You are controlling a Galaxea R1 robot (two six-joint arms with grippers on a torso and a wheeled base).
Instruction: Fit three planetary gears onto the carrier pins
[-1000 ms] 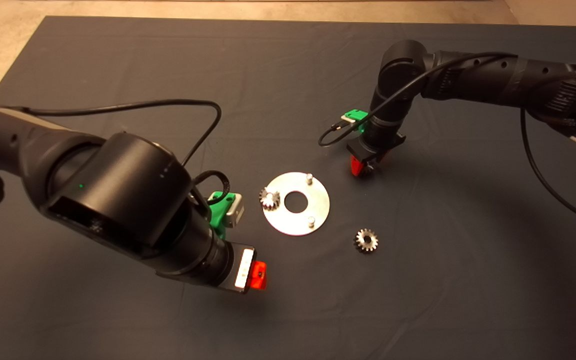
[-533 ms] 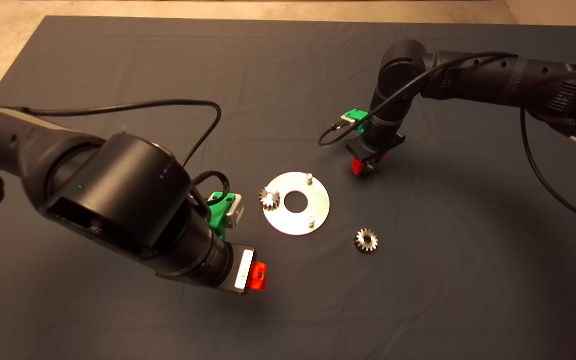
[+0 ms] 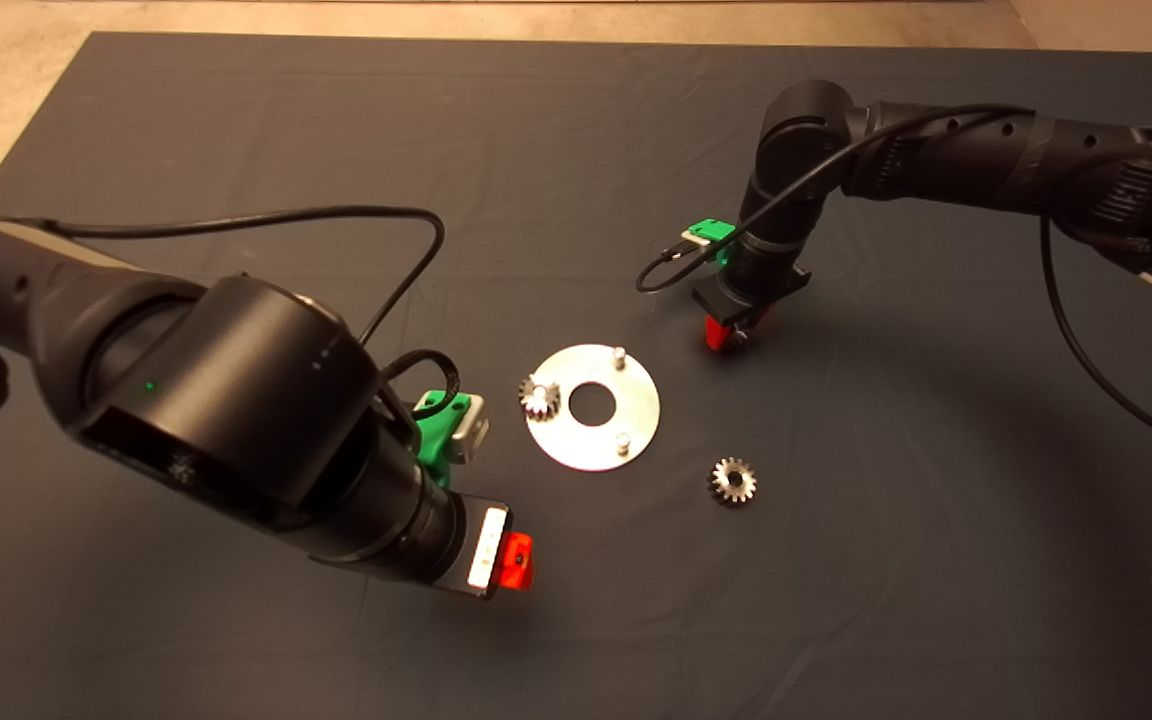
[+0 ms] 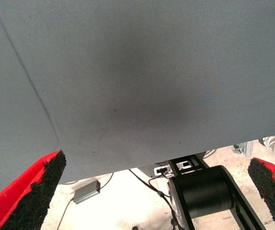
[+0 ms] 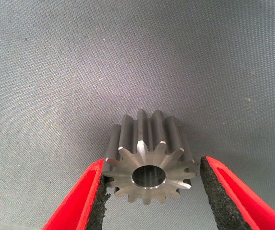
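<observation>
Currently right gripper sits low on the mat beyond the carrier plate, pads closed against a planetary gear. One gear seated on a pin; two pins bare. Third gear lies loose near the plate. Left gripper spread wide, holding nothing, near the mat edge.

One gear is seated on a pin of the silver plate; two pins are bare. Another gear is seen on the mat, near the plate. The right end effector is lowered beyond the plate; the left end effector is held near.
</observation>
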